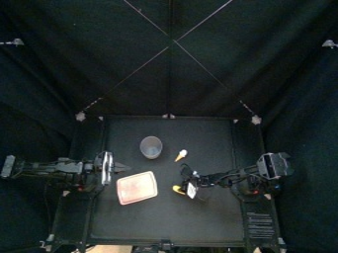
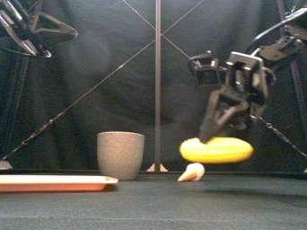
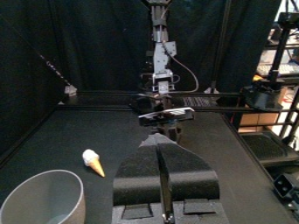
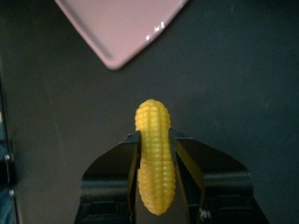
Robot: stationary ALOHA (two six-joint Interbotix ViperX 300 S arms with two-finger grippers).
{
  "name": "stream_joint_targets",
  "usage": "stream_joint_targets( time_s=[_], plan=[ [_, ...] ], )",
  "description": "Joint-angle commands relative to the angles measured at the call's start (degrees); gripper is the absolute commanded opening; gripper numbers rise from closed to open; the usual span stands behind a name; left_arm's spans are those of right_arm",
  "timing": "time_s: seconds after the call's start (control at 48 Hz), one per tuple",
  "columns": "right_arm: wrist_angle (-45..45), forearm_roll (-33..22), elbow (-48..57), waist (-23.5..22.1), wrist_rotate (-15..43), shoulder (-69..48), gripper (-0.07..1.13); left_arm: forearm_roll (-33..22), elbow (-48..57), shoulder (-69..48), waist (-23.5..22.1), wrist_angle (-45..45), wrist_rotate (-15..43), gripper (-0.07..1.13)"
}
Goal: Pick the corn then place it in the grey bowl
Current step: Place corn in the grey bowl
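The right arm comes in high from its side and bends down steeply at the wrist, so that the right gripper (image 2: 217,137) hangs with its jaws pointing down at the table, tilted a little toward the middle. The jaws are closed partway on a yellow toy corn cob with a kernelled surface (image 2: 216,150), one finger pressing each long flank. They grip it near the middle of its length. The cob is held lifted, clear of the tabletop, directly under the jaw tips. Its long axis lies close to level and runs in line with the slot between the two jaws. In the right wrist view one rounded end sticks out past the fingertips and the other runs back between the fingers toward the palm. The protruding end points toward a corner of the flat pink plastic tray (image 4: 121,26), which lies on the table beyond the jaws and well apart from them. The tall grey speckled cup (image 2: 120,154) stands upright, off to the side of the jaws toward the other arm, not touching the cob. A small pale cone-shaped toy (image 2: 192,172) lies on the table below the cob, between the jaws and the cup. The left arm is held raised at its own edge. The left gripper (image 3: 159,144) has its jaws drawn together on nothing, with the cup and the cone lower down, off to one side.
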Motion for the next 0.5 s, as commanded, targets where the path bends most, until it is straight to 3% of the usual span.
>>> stream_joint_targets(
  time_s=[0.021,0.271,0.5],
  plan=[
    [0.4,-4.8,-5.5,-4.4,0.1,-2.4,0.52,0.0,-1.3,0.1,0.1,-0.3,0.1,0.00],
    [1.9,-14.1,-18.1,-11.9,0.2,-0.4,0.52,0.1,-1.3,0.1,0.1,-0.3,0.1,0.00],
    [2.6,-17.0,-28.7,-15.9,0.1,5.4,0.52,0.0,-1.3,0.1,0.4,-0.2,0.1,0.00]
  ],
)
